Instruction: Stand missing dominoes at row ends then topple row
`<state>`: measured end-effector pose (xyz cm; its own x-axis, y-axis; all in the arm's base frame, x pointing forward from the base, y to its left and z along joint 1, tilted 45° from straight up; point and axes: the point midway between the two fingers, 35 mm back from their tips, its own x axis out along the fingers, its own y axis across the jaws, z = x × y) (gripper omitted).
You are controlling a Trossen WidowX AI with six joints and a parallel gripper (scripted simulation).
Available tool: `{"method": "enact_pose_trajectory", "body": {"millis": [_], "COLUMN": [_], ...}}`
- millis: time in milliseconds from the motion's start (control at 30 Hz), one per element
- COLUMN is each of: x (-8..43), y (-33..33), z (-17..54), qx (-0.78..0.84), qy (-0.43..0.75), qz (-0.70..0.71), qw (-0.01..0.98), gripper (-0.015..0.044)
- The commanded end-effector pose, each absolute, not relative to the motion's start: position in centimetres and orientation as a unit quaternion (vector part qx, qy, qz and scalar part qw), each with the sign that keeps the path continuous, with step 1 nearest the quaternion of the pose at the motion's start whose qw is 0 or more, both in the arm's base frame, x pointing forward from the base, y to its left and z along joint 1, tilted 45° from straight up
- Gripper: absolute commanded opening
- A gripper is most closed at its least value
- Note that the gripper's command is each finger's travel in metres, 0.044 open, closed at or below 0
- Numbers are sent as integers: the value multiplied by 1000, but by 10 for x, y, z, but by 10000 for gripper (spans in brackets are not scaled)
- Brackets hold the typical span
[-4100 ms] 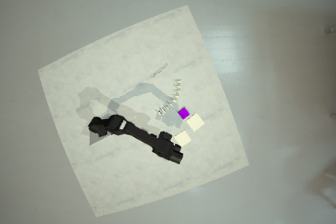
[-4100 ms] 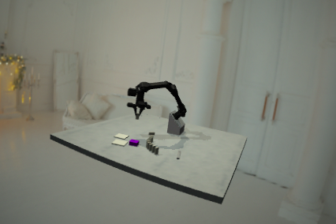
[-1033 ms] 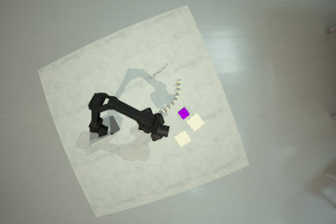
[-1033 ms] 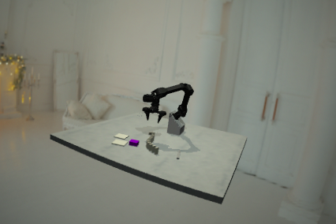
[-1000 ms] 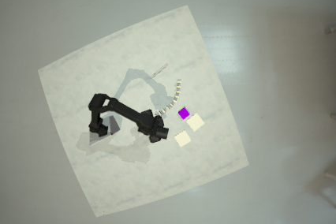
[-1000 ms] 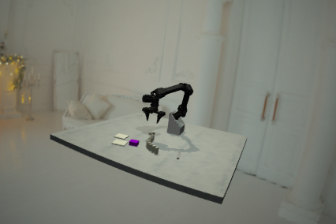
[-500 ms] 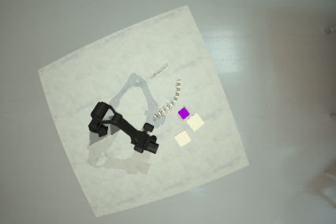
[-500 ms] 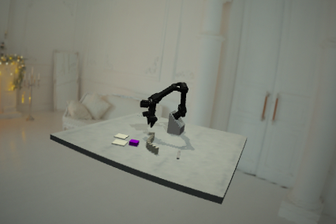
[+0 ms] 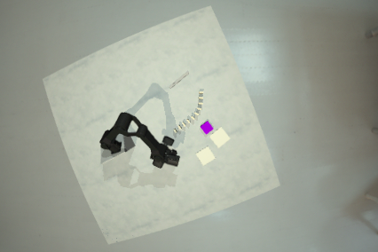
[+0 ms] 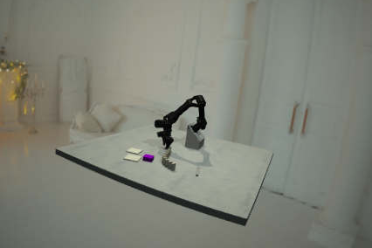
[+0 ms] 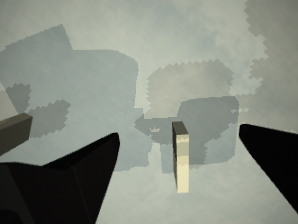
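The curved row of several small cream dominoes (image 9: 200, 98) (image 10: 173, 167) stands on the table. My gripper (image 11: 178, 134) (image 10: 168, 146) is open, low over the table near the row's end on the robot's side. In the wrist view a single domino (image 11: 183, 162) appears upright between the spread fingers, with a gap on both sides. Part of another domino (image 11: 16, 133) shows at the left edge of the wrist view, outside the left finger. In the top view the arm hides the domino between the fingers.
A purple block (image 9: 207, 127) (image 10: 148, 158) lies beside the row. Two flat cream squares (image 9: 219, 137) (image 9: 205, 155) lie beyond it. A thin pale strip (image 9: 179, 80) (image 10: 197, 171) lies on the row's other side. The arm's grey base (image 10: 195, 138) stands behind.
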<state>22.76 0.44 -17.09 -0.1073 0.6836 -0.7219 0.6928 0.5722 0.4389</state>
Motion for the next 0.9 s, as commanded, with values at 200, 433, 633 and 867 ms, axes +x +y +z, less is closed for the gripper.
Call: {"method": "enact_pose_trajectory", "body": {"millis": [200,433,633,867], "x": [223,223,223,223], "y": [13,13,13,13], "z": [-179,-179,-179,-179], "qx": [465,465,465,465], "qy": [747,747,747,747], "qz": [-6,-6,-6,-6], "qw": [476,476,476,476], "gripper": [440,335,177,23]}}
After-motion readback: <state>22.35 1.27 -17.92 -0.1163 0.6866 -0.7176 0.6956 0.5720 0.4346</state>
